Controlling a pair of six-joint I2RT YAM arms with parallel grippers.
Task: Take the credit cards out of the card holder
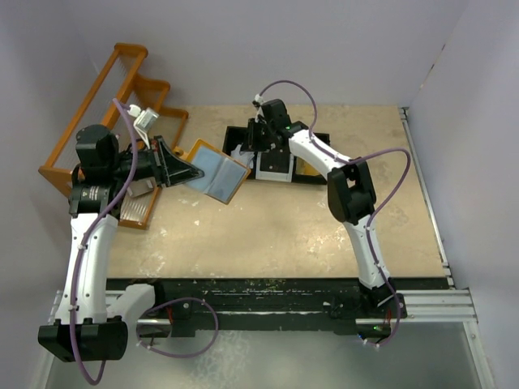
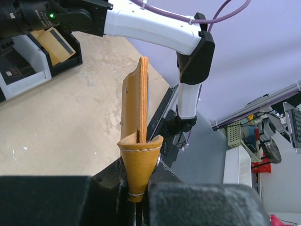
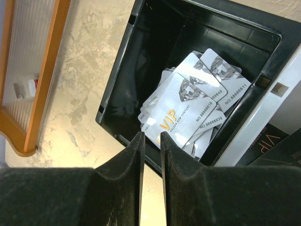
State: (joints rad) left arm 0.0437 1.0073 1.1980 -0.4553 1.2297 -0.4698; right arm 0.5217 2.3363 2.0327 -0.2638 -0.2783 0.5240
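Leather of the card holder (image 1: 217, 174) looks soft and light, likely to fold unless pinched at the spine, but the left gripper (image 2: 141, 188) clamps it by an outer edge, spread open in the air just left of the black tray (image 3: 117, 80). The credit cards (image 3: 183, 108), silver VIP ones, lie heaped inside the tray's end compartment; they seem stiff, thin and slick, best nipped by an edge. Directly above them hangs the right gripper (image 3: 151, 141), fingers at a narrow slit, holding nothing. Whether any card remains in the holder, I cannot tell. The beige table (image 1: 284, 235) around the tray is scuffed, with white walls beyond it.
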